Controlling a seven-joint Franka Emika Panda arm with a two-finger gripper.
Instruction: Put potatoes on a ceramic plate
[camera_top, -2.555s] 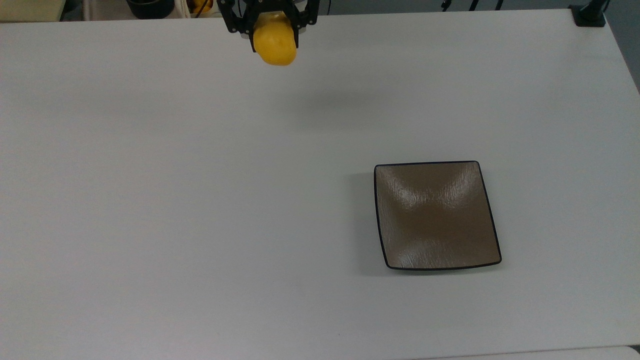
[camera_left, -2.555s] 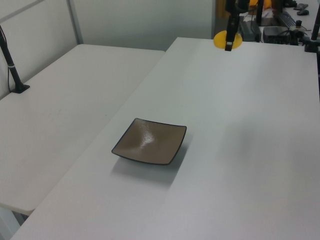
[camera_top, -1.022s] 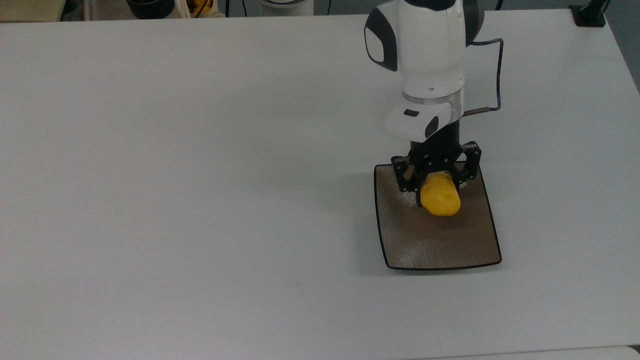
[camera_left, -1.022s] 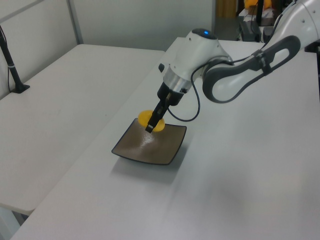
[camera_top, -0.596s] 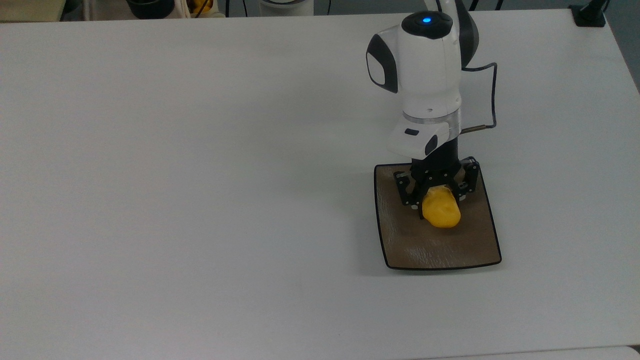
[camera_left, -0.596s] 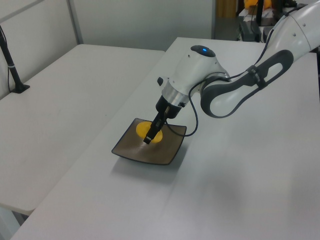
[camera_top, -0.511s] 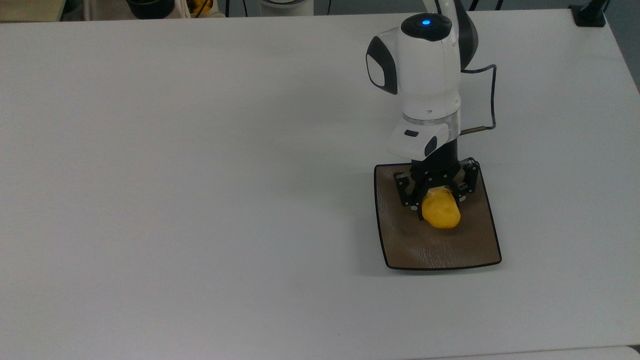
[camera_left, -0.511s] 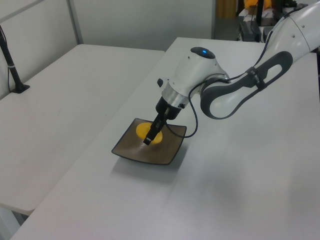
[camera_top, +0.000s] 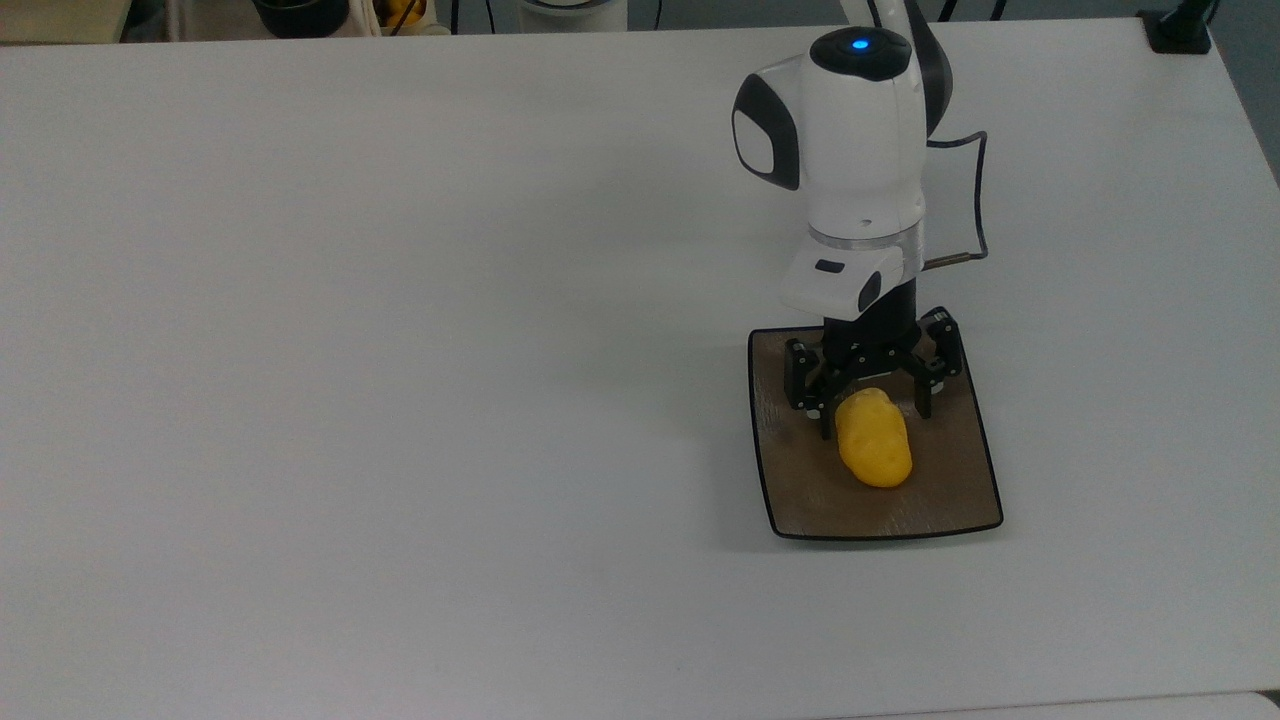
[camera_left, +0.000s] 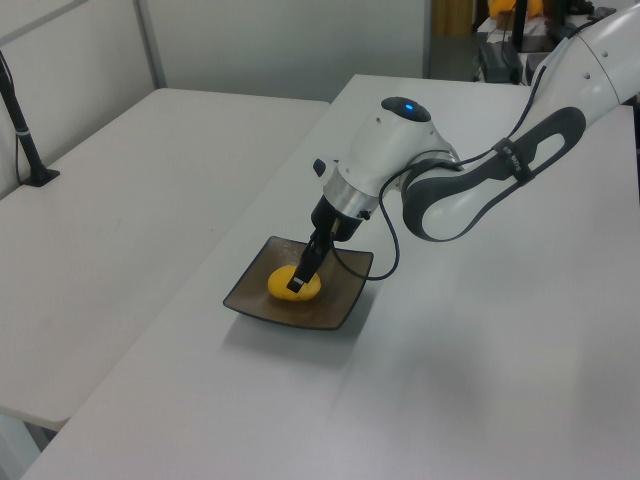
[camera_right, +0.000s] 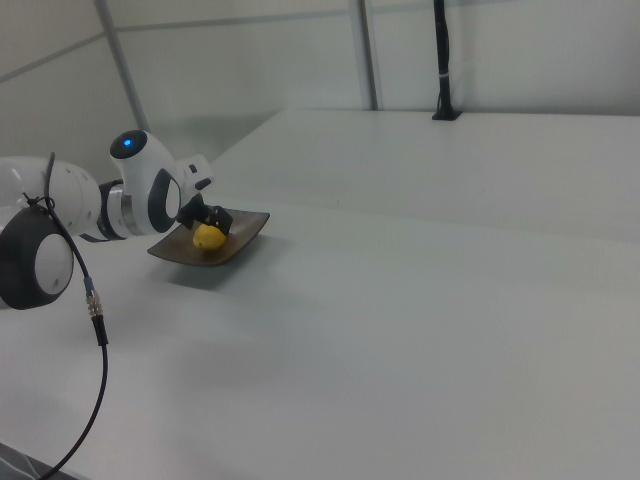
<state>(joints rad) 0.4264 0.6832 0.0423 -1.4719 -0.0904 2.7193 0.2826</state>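
The yellow potato (camera_top: 874, 452) lies on its side in the middle of the square brown ceramic plate (camera_top: 950, 490). My gripper (camera_top: 874, 420) hangs just above the potato's far end, open, with one black finger on each side of it and a gap to the potato on the top view's right. In the left view the potato (camera_left: 288, 285) rests on the plate (camera_left: 335, 298) under the gripper (camera_left: 298, 286). The right view shows the potato (camera_right: 208, 238) on the plate (camera_right: 235, 252), partly behind the gripper (camera_right: 212, 226).
The plate sits on a wide white table (camera_top: 400, 400). A black cable (camera_top: 975, 190) loops beside the arm's wrist. A black post base (camera_top: 1180, 30) stands at the table's far right corner in the top view. A second white table (camera_left: 120, 200) adjoins on the left view's left.
The gripper carried the potato from the table's far edge down over the plate. In the last half second its fingers spread and the potato dropped flat onto the plate.
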